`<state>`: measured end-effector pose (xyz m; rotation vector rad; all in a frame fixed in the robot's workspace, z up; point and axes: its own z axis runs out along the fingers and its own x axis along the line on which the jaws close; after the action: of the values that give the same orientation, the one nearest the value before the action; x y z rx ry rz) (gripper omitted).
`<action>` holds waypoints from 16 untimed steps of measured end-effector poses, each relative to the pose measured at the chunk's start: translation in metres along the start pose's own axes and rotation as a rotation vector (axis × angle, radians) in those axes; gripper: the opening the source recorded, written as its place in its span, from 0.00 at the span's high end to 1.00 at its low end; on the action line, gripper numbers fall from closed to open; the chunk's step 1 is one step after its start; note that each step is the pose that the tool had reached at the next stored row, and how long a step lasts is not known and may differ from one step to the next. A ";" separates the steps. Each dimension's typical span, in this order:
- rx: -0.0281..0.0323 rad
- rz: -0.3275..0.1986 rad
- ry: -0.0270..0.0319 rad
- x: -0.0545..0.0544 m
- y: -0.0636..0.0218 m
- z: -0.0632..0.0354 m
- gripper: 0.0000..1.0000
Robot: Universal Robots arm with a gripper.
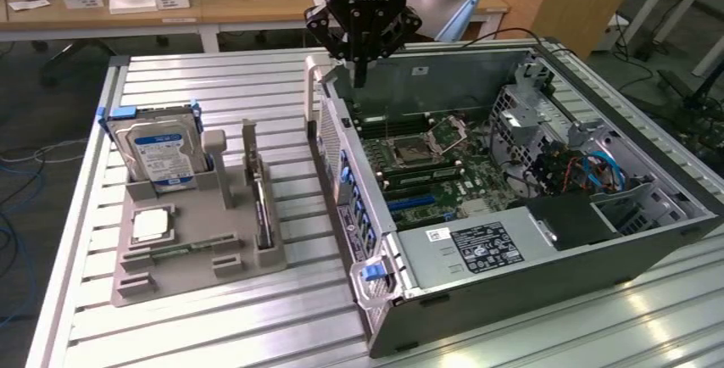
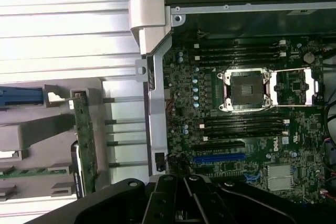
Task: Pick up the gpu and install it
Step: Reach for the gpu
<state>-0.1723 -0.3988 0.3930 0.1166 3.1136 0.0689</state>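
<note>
Black fingers [image 1: 359, 73] pressed together over the metal case [image 1: 543, 279]; slim flat gpu [image 1: 263, 215] edge-on in grey holder [image 1: 192, 253].

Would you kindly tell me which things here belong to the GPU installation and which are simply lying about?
Belonging to the job:
gpu
gripper
computer case
motherboard

Just lying about:
hard drive
silver chip

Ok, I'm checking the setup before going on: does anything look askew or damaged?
Nothing stands out. The gpu stands straight in its slot on the grey holder, the open case lies flat, and the shut gripper hangs empty above it.
</note>
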 end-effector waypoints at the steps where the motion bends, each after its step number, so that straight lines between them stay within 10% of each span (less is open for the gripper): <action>1: 0.0000 0.000 0.0000 0.001 -0.0001 0.0000 0.89; 16: 0.0001 0.000 0.0000 0.021 -0.0016 -0.0005 0.89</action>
<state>-0.1930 -0.3989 0.3930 0.1166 3.1137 0.0688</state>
